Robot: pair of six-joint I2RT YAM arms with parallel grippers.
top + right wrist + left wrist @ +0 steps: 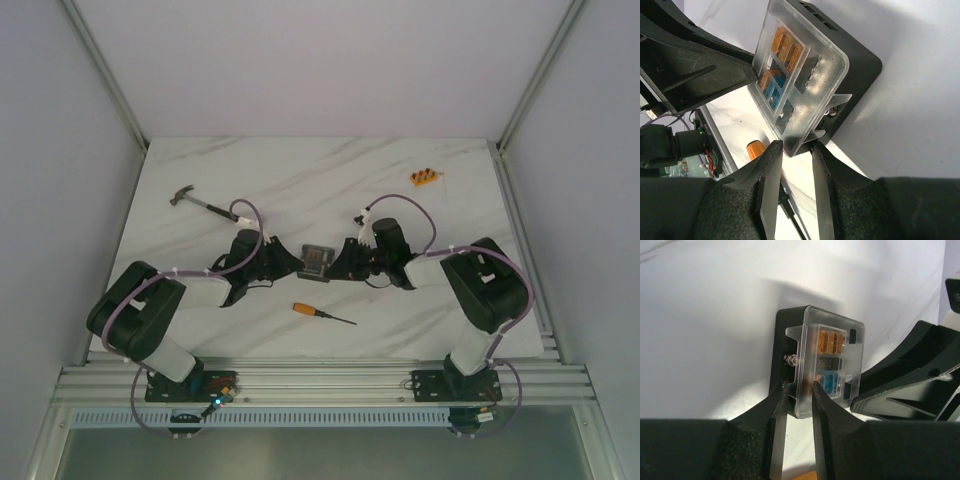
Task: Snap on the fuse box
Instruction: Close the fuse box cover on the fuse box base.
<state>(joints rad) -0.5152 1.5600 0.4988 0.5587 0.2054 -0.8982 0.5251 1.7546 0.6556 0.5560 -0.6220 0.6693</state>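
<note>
At 9 o'clock of the fuse box (315,262), the left gripper (799,387) has its fingers narrowed onto the edge of the clear lid (832,357). The box sits mid-table. At its 3 o'clock, the right gripper (796,146) pinches the lid's corner tab, jaws barely apart.

Bright; maybe glare on fuse box (805,70).

Marbled white surface (300,165). Hammer (195,200) upper left. Small orange block (425,178) upper right. Orange-handled screwdriver (322,314) lower centre, well apart from both.
</note>
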